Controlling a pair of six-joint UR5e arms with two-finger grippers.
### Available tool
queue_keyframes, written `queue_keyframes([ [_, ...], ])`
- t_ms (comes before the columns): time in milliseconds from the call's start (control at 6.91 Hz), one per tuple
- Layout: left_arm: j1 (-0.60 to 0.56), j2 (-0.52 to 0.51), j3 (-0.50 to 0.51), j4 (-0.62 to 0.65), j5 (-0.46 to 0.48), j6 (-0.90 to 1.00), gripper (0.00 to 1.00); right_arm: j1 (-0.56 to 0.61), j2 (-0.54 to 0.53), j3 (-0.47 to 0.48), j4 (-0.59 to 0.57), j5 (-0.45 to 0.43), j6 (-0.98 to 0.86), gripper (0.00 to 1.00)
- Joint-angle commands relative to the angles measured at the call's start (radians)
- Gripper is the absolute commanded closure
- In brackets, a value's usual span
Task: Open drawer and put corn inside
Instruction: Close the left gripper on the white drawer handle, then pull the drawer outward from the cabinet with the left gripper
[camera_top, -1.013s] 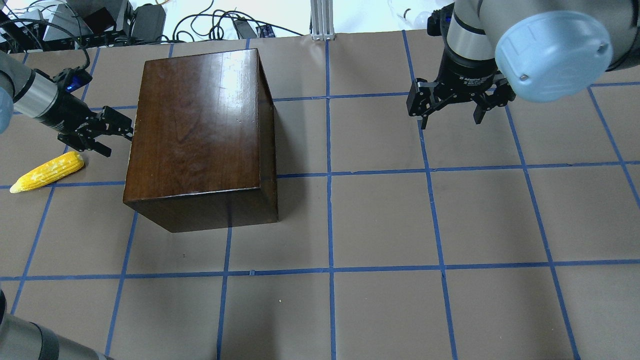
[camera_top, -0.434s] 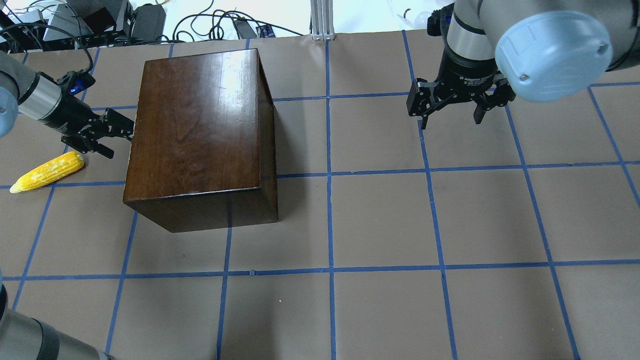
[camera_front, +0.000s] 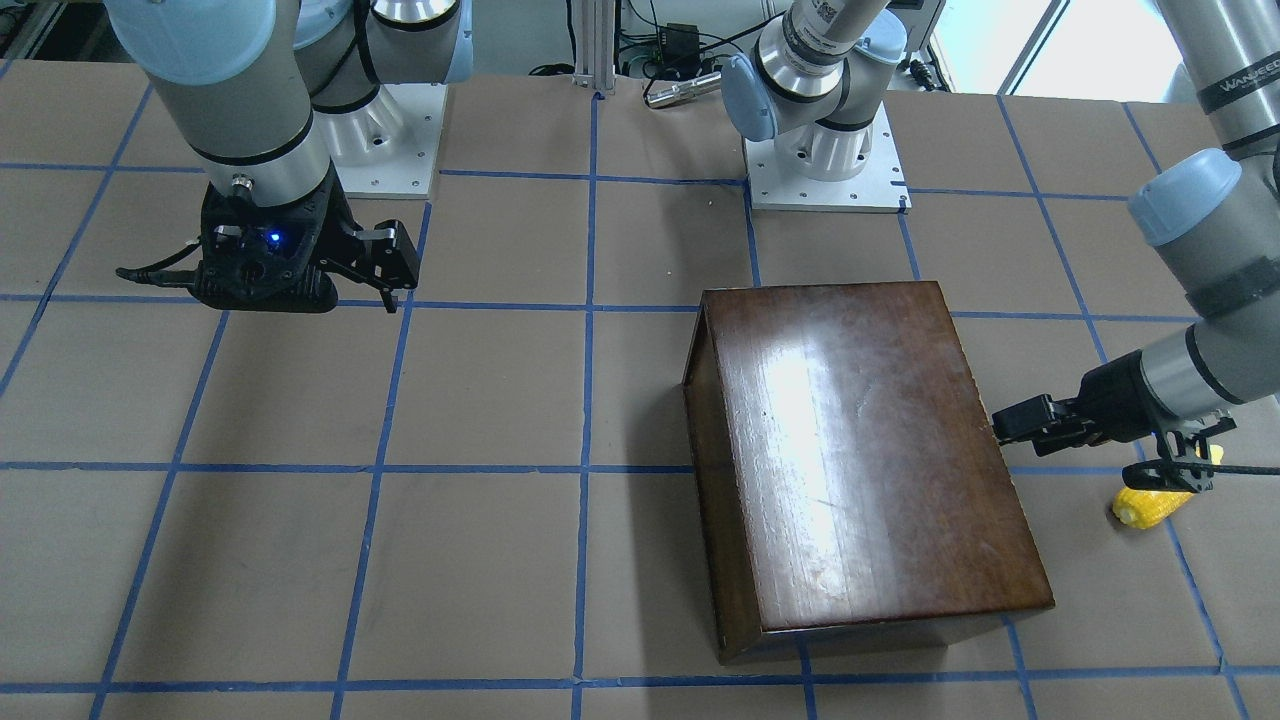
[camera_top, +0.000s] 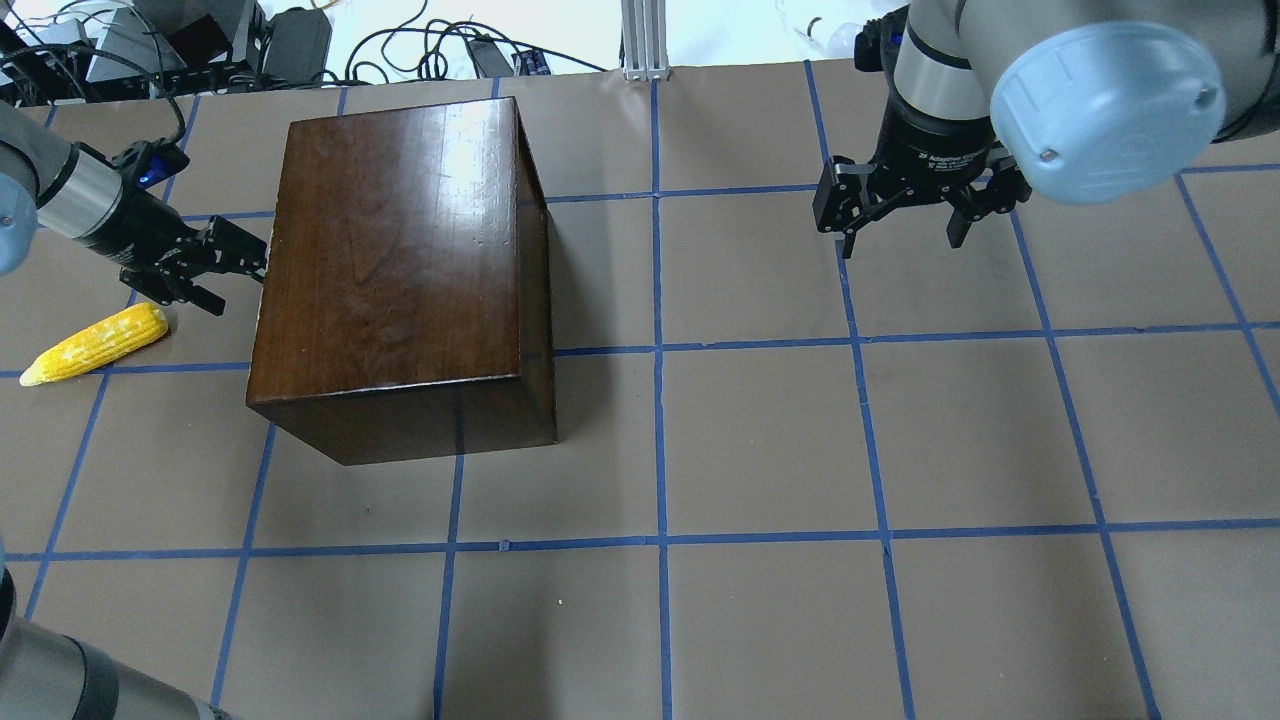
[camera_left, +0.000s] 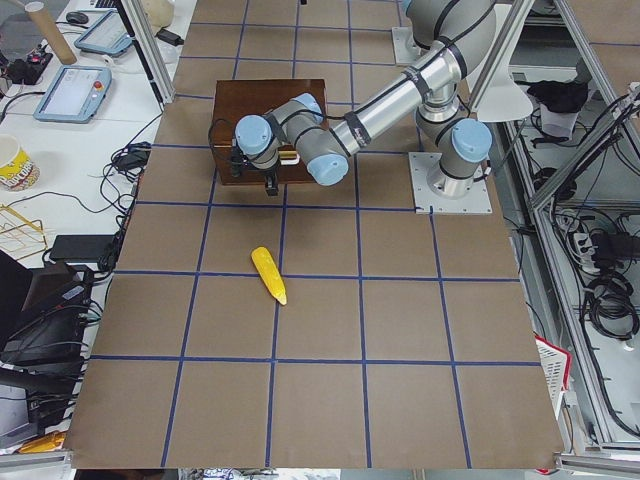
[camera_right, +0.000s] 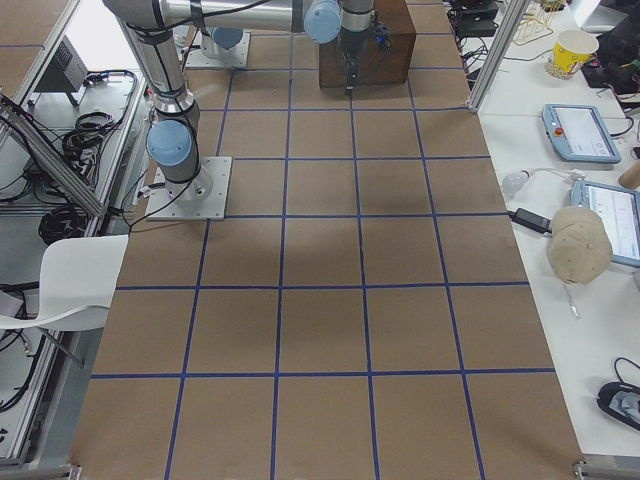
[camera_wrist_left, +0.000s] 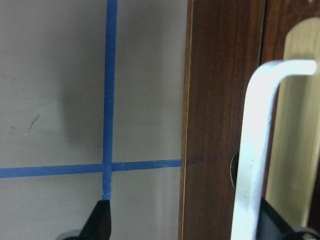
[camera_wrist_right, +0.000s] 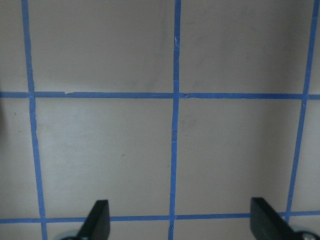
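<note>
The dark-brown wooden box (camera_top: 400, 250) stands left of the table's middle, but right of it in the front view (camera_front: 860, 460). Its drawer is shut. The left wrist view shows the dark front (camera_wrist_left: 225, 100) with a brass plate (camera_wrist_left: 295, 125) and a silver bar handle (camera_wrist_left: 255, 150). My left gripper (camera_top: 240, 284) is open at that left face, with the handle between its fingers near one fingertip (camera_wrist_left: 275, 222). The yellow corn (camera_top: 95, 343) lies on the table just left of that gripper, but below it in the left side view (camera_left: 268, 275). My right gripper (camera_top: 905, 245) is open and empty, hovering far right.
Brown paper with a blue tape grid (camera_top: 660, 350) covers the table. Cables and equipment (camera_top: 200, 40) lie beyond the far edge. The arm bases (camera_front: 825, 160) stand at the robot's side of the table.
The left wrist has shifted slightly toward the box while its fingers stay at the box's left face. The right arm, box and corn have not moved.
</note>
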Motion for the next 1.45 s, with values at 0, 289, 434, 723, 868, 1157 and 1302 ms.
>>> queue_keyframes([
  [0, 0.002, 0.003, -0.004, 0.001, 0.008, -0.001, 0.00, 0.000, 0.000, 0.000, 0.001, -0.001, 0.000, 0.00],
  [289, 0.003, 0.003, -0.001, 0.001, 0.035, 0.005, 0.00, 0.000, 0.000, 0.000, 0.000, -0.001, 0.000, 0.00],
  [434, 0.005, 0.005, 0.001, 0.003, 0.041, 0.005, 0.00, 0.000, 0.000, 0.000, 0.000, -0.001, 0.000, 0.00],
  [723, 0.052, 0.002, -0.001, 0.012, 0.039, 0.013, 0.00, 0.000, 0.000, 0.000, 0.001, -0.001, 0.000, 0.00],
  [868, 0.067, 0.003, -0.001, 0.012, 0.040, 0.030, 0.00, 0.000, 0.000, 0.000, 0.001, -0.001, 0.000, 0.00],
  [1157, 0.083, 0.003, 0.004, 0.012, 0.042, 0.039, 0.00, 0.000, 0.000, 0.000, 0.001, -0.001, 0.000, 0.00],
  [1302, 0.107, 0.003, -0.001, 0.012, 0.042, 0.077, 0.00, 0.000, 0.000, 0.000, 0.000, -0.001, 0.000, 0.00],
])
